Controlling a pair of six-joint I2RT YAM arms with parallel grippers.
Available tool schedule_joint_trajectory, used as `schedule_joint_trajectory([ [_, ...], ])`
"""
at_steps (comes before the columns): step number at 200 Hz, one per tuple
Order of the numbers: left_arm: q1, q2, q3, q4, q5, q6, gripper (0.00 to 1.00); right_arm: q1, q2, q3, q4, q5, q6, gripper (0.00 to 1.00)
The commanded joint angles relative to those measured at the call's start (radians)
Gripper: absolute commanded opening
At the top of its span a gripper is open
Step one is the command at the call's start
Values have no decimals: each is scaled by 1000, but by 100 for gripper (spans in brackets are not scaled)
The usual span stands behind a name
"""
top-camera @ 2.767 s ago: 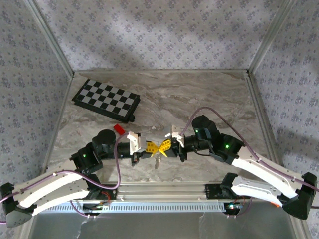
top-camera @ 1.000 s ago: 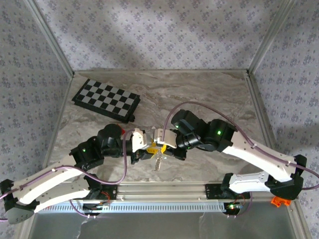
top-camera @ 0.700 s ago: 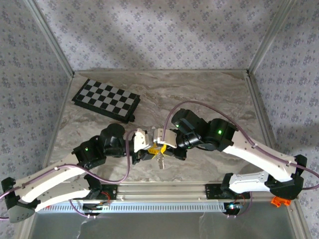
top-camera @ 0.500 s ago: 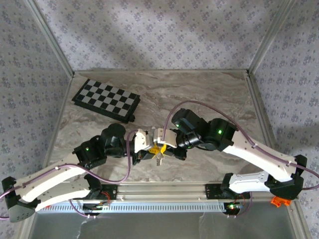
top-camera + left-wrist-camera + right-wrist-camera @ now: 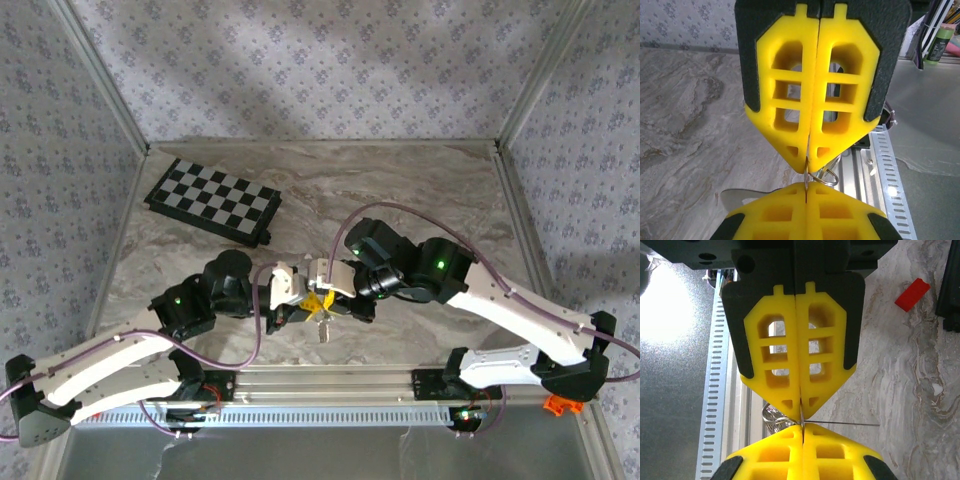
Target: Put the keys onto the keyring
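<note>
So both my grippers are nose to nose, well above the near middle of the marble-look table (image 5: 400, 190). My left gripper (image 5: 810, 161) has its two yellow fingers pressed flat together, and a hair-thin silvery wire comes out of the seam at the tip. My right gripper (image 5: 801, 409) is squeezed the same way, tip to tip with the other one.

That wire is part of the keyring (image 5: 828, 178), so both of them are pinching it. It's a thin round metal loop poking out just beside the tips, and in the right wrist view it looks like a couple of turns.

From above, the keys (image 5: 321, 328) dangle right under where the tips meet. They're a small silvery bit, too tiny for me to count.

The rest:
- one chessboard (image 5: 212, 200), flat, black and grey squares, far left
- one red block (image 5: 912, 294), a plain little brick lying on the stone
- one orange piece (image 5: 556, 404) by my right arm's base
- four yellow fingers in all, lattice-cut with windows, backed in black
</note>
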Motion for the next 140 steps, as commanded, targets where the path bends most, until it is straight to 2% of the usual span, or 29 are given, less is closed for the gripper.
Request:
schedule_joint_trajectory([
  [1,-7,-42,-26,149,0,-29,0,-8,-38,-24,94,-26,39,4],
  [29,-7,-68,-50,206,-16,-20,0,-28,-87,-89,191,-52,97,21],
  [75,-7,-76,-56,261,8,-6,0,-72,-161,-188,318,-103,152,29],
  [140,-7,-83,-113,419,24,-66,0,-119,-227,-262,429,-152,175,25],
])
